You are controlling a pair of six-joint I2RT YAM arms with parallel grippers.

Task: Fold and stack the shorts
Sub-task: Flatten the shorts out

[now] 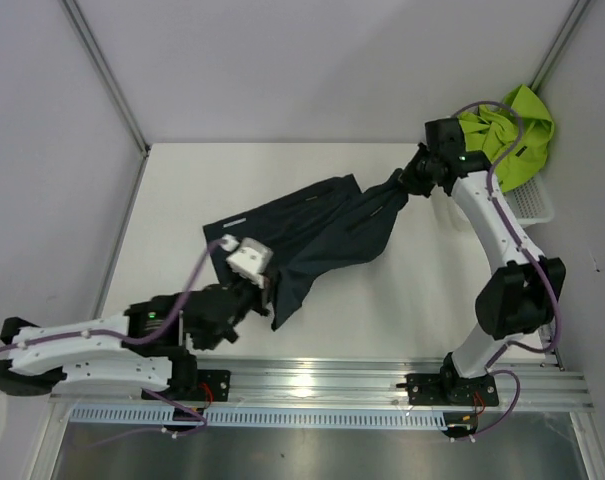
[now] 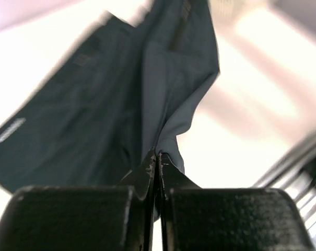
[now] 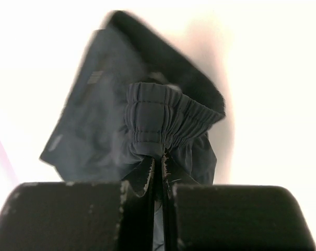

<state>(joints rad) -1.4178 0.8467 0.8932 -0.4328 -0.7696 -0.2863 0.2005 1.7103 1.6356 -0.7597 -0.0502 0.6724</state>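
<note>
The dark navy shorts hang stretched between both arms over the white table. My left gripper is shut on the hem of one leg; in the left wrist view the left gripper pinches a fold of the navy shorts. My right gripper is shut on the elastic waistband, which bunches just above the right gripper. The lime green shorts lie heaped in the white basket at the far right.
Grey enclosure walls close in the table at the back and sides. An aluminium rail with both arm bases runs along the near edge. The basket stands close behind the right arm's forearm.
</note>
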